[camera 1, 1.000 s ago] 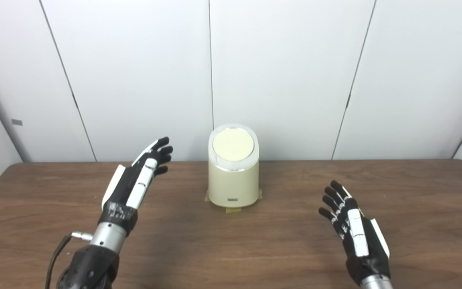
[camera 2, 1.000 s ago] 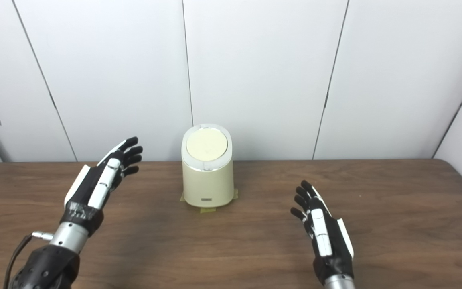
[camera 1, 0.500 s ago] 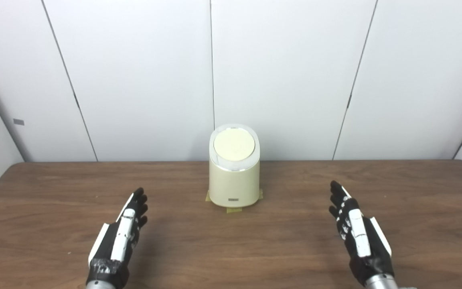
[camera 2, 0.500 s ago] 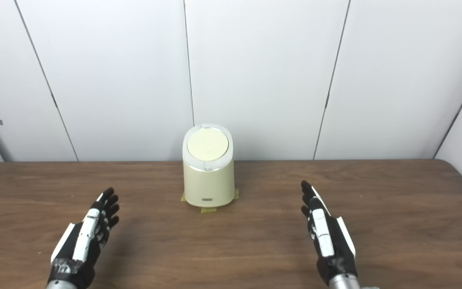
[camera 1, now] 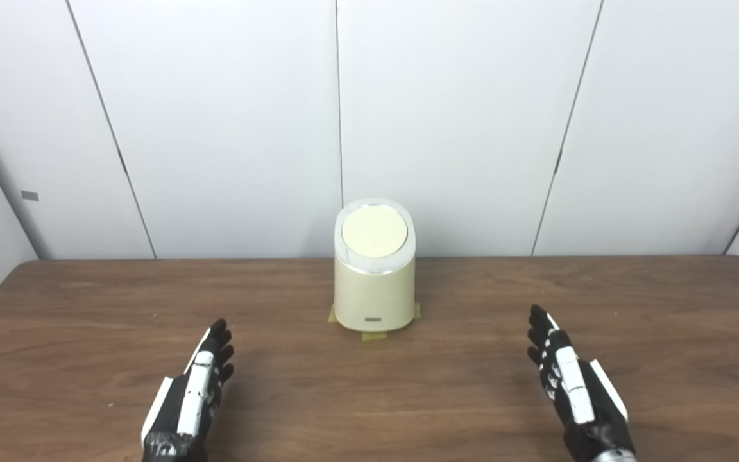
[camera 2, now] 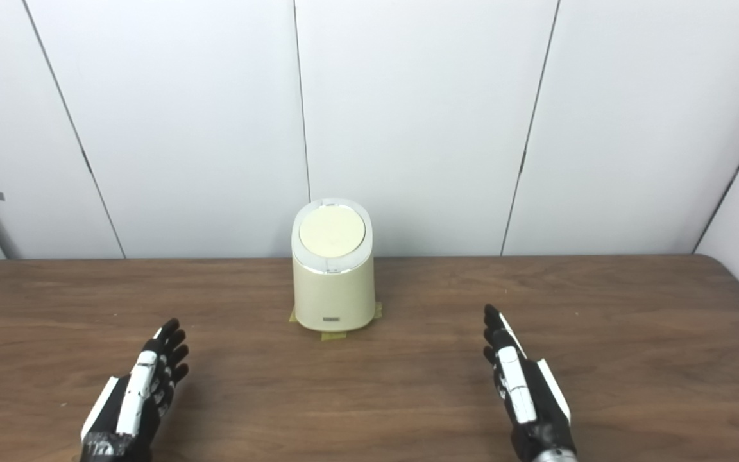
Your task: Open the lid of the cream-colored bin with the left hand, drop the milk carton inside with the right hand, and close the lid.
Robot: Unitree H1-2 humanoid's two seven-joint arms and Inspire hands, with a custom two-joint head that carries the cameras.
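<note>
Your cream-colored bin (camera 1: 374,282), lid (camera 1: 373,231) closed, stood well beyond both hands. The left hand (camera 1: 191,393) and right hand (camera 1: 573,388) lay empty, fingers extended. A second earlier, your left hand was raised nearer the bin.

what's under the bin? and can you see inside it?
Yellowish tape pokes out from under the bin at its front and sides, on the table. The lid is closed, so the inside is hidden; no carton is visible.

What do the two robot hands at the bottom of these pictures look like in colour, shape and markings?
The left robot hand and the right robot hand are each black, with slender jointed fingers, long white plates along the back and a white panel on the outer edge. A silver wrist collar shows below the right one.
</note>
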